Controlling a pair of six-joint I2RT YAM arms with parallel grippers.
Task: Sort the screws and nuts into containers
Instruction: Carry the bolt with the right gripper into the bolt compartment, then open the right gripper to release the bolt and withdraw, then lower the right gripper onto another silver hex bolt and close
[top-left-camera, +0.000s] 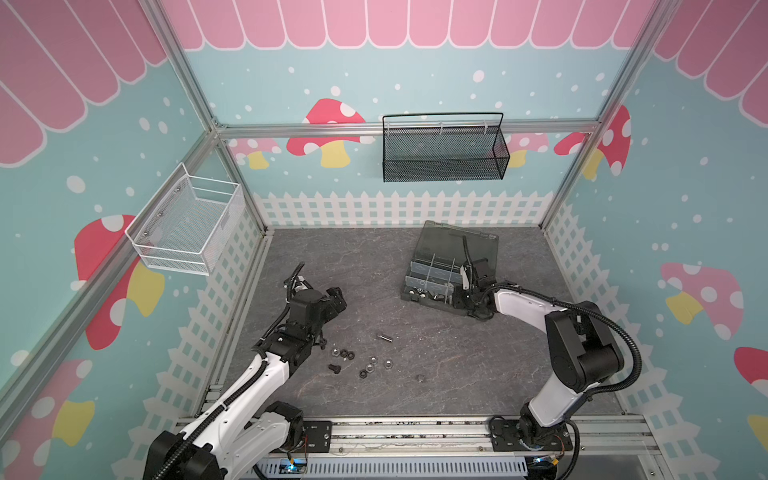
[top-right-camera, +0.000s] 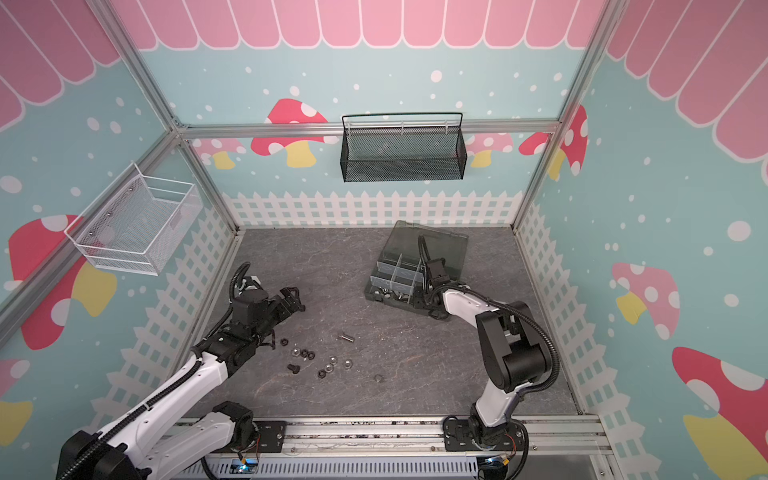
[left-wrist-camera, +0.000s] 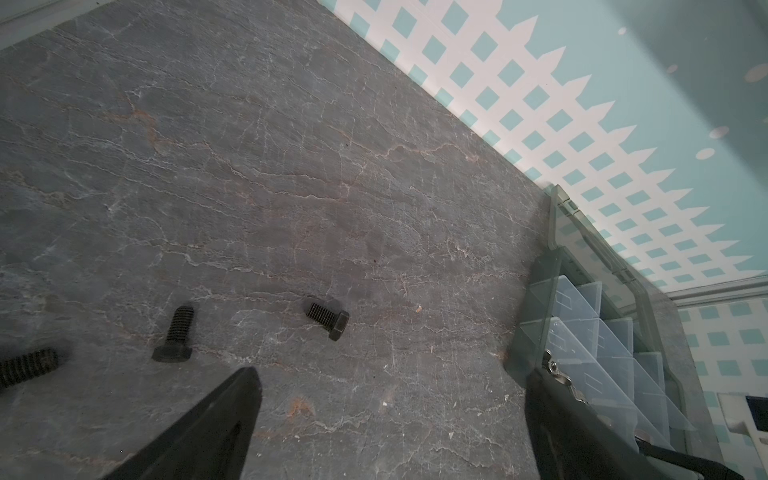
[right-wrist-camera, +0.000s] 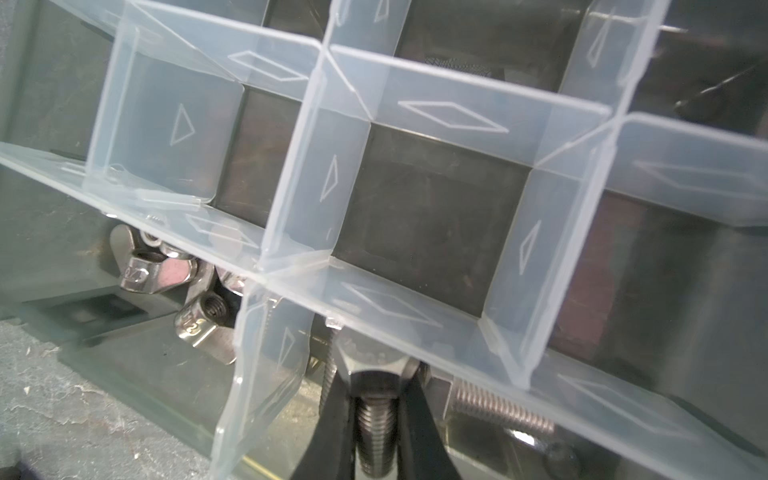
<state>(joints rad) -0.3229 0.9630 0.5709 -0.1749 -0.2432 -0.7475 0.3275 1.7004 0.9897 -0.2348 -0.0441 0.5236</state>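
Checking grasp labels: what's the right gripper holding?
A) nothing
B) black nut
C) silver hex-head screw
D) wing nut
C: the right wrist view shows the right gripper shut on a silver hex-head screw, head up between the fingers.

The floor is a dark grey, stone-veined slab (top-left-camera: 353, 257). Teal printed wall panels (top-left-camera: 270, 75) carry pink scallops, red mushrooms and a white picket-fence band (top-left-camera: 374, 208). Silver aluminium frame rails (top-left-camera: 291, 132) edge the panels. A black mesh wall basket (top-left-camera: 444, 166) hangs on the back rail. A white wire wall basket (top-left-camera: 187, 232) is fixed to the side wall.
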